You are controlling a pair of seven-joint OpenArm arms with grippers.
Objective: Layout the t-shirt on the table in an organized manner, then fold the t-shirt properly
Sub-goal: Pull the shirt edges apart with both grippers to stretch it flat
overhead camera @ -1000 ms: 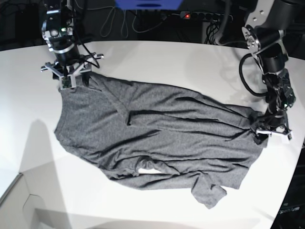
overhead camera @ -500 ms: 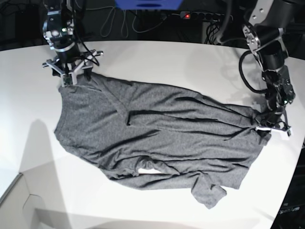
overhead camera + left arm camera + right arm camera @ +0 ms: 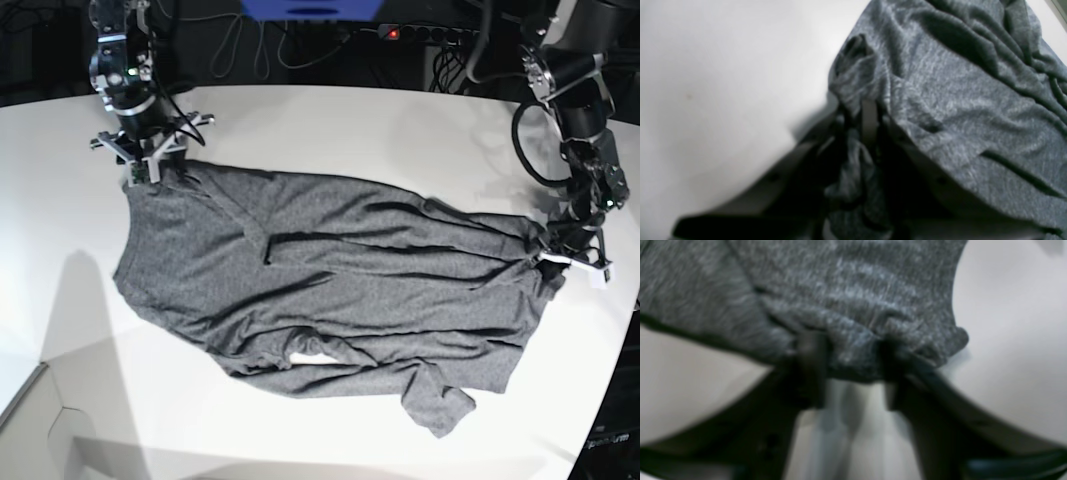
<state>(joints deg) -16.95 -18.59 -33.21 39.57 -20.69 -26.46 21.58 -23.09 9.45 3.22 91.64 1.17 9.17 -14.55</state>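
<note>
The dark heather-grey t-shirt (image 3: 340,280) lies spread and wrinkled across the white table (image 3: 330,120), running from back left to front right. My left gripper (image 3: 553,262) is at the shirt's right-hand corner. In the left wrist view it (image 3: 868,123) is shut, with a bunch of the t-shirt (image 3: 957,83) pinched between its jaws. My right gripper (image 3: 148,168) is at the shirt's back-left corner. The blurred right wrist view shows its jaws (image 3: 851,370) closed in on a rolled edge of the t-shirt (image 3: 840,290) that fills the gap between them.
Cables and a power strip (image 3: 420,33) run behind the table's back edge. The table's curved edge (image 3: 612,380) passes close to my left gripper. A lower pale panel (image 3: 30,420) sits at the front left corner.
My left gripper has shut on the shirt's right corner and drawn it slightly right. My right gripper's jaws have narrowed around the back-left corner. The shirt lies a little more stretched.
</note>
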